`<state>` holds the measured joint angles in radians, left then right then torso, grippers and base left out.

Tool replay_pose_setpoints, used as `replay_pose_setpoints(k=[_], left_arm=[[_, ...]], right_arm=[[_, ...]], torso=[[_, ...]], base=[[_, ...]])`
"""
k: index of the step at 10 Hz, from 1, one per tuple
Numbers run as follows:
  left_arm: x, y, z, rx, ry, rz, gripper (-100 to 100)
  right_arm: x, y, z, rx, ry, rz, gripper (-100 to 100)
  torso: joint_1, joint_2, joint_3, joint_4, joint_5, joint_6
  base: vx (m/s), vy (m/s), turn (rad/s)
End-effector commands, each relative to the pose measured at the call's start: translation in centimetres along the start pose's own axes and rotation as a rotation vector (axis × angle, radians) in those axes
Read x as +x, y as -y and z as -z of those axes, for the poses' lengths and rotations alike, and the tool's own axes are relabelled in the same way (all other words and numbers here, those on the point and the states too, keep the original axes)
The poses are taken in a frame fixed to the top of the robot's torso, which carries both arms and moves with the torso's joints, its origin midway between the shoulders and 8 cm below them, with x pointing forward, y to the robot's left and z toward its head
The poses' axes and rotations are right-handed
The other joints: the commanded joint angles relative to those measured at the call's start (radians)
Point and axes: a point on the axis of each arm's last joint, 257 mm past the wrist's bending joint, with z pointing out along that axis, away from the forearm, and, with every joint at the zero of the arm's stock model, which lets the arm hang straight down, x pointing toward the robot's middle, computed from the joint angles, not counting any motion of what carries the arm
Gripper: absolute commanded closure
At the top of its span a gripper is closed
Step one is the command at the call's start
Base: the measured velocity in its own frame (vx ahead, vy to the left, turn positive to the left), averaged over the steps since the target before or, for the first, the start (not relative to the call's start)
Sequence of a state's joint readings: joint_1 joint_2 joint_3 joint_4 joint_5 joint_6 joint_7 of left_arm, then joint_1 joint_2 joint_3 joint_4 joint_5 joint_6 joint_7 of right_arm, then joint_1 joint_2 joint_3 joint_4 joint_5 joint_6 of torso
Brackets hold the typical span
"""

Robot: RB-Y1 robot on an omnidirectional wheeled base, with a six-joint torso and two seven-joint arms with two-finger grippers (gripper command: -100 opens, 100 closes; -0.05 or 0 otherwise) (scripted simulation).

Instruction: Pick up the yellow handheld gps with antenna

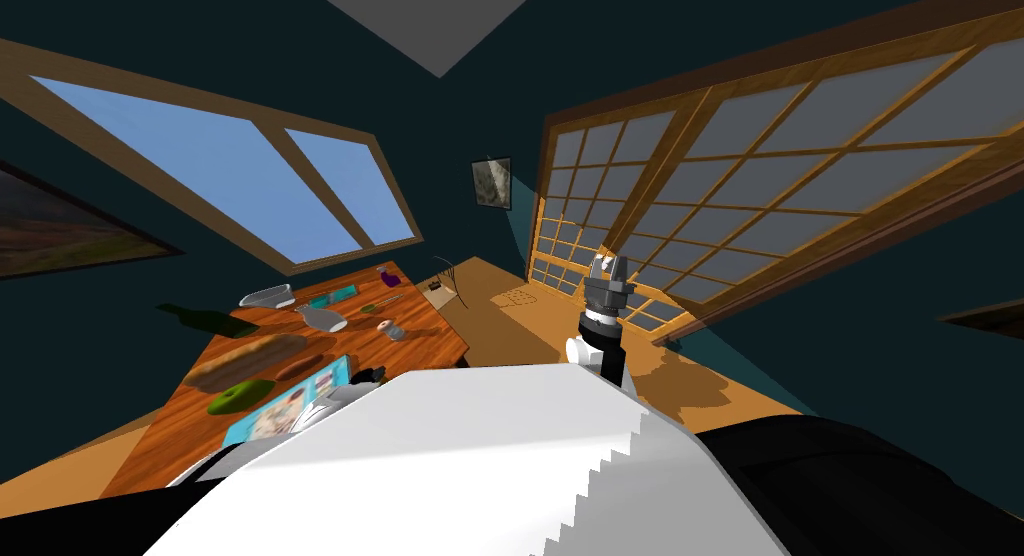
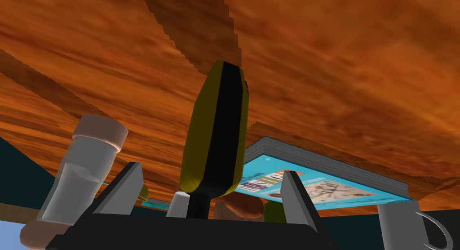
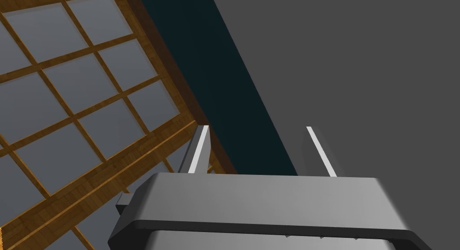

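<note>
While left end effector (image 2: 211, 169) gapes, gps (image 2: 218, 126) stands upright, antenna (image 2: 197, 207) toward it.

Yellow gps (image 2: 215, 126), black-banded, on wooden table (image 2: 337, 58)

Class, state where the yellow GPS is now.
Left wrist view: the GPS is on the wooden table, inside the open left gripper, beside the blue book.

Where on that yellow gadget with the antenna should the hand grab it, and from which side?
Probably the body of the yellow GPS, just past its black antenna, pinched across its yellow flanks. It shows edge-on between the open fingers of the left gripper, antenna end nearest, so closing from that end looks best; the stub is too thin.
</note>
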<state>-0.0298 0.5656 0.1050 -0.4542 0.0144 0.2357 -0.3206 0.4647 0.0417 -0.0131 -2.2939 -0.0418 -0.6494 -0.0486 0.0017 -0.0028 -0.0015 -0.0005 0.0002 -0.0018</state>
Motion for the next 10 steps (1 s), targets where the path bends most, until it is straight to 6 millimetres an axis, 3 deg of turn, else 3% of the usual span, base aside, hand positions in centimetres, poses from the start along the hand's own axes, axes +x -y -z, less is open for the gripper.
replay_pose_setpoints(k=[1,5,7,8,10], left_arm=[[0.3,-0.4,-0.1,0.005,0.001,-0.004,-100],[1.9,-2.6,-0.1,0.017,-0.002,-0.021,-100],[1.9,-2.5,-0.1,0.014,-0.002,-0.02,-100],[1.8,-2.4,-0.1,0.016,-0.002,-0.02,100],[1.8,-2.5,-0.1,0.016,-0.002,-0.023,100]], right_arm=[[0.0,0.0,0.0,0.0,0.0,0.0,0],[0.0,0.0,0.0,0.0,0.0,0.0,0],[0.0,0.0,0.0,0.0,0.0,0.0,0],[0.0,0.0,0.0,0.0,0.0,0.0,0],[0.0,0.0,0.0,0.0,0.0,0.0,0]], torso=[[0.0,0.0,0.0,0.0,0.0,0.0],[0.001,-0.004,-0.002,-0.001,0.0,0.0],[0.0,-0.002,-0.002,-0.001,0.0,0.0],[-0.001,0.001,0.001,0.0,0.0,0.0],[-0.001,0.003,0.002,0.001,0.0,0.0]], base=[[0.061,0.008,0.012],[0.097,0.028,0.048],[0.041,0.005,0.017],[0.0,0.0,0.0],[0.0,0.0,0.0]])
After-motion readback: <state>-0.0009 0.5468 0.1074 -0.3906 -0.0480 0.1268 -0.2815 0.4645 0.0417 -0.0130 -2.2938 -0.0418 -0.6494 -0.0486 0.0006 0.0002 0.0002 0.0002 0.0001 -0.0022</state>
